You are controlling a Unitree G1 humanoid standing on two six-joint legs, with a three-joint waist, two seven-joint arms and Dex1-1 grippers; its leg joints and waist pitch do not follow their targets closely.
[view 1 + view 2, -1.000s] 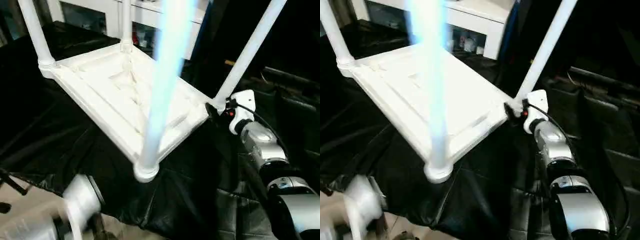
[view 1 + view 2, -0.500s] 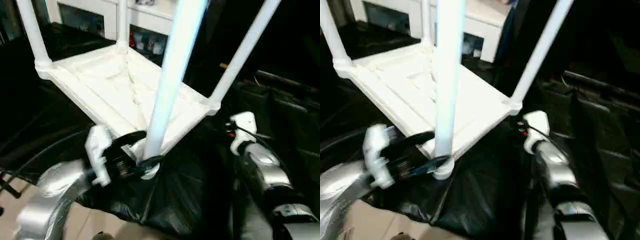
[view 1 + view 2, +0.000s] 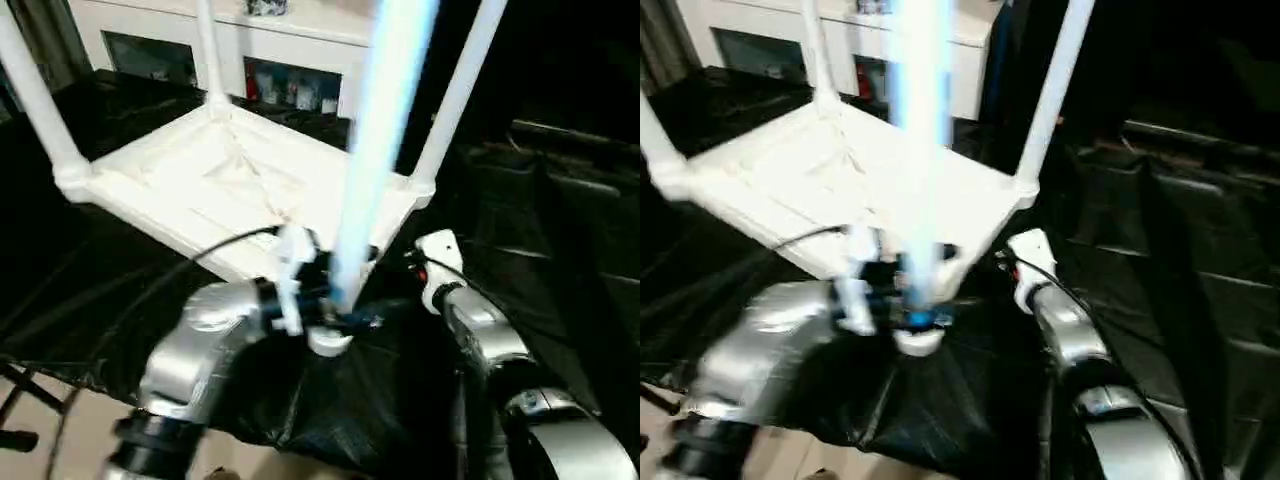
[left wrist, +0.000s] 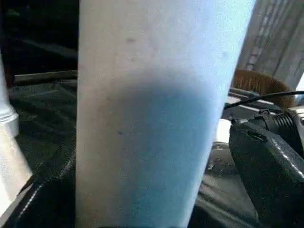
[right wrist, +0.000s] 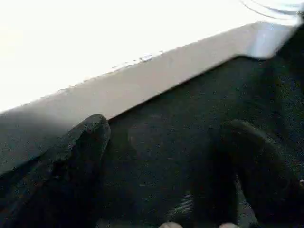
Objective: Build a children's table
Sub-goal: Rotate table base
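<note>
I see the tabletop point(image 3: 230, 185) lying upside down on black sheeting point(image 3: 100, 290), legs up. My left claw point(image 3: 335, 305) sits spread around the nearest leg point(image 3: 375, 170), just above its corner socket. My right claw point(image 5: 161, 161) gapes empty beside the tabletop's edge.

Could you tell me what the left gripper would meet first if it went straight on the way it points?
Most likely the near table leg: in the wrist view it stands right ahead of the left gripper, very close. Whether they touch already is hard to tell.
</note>
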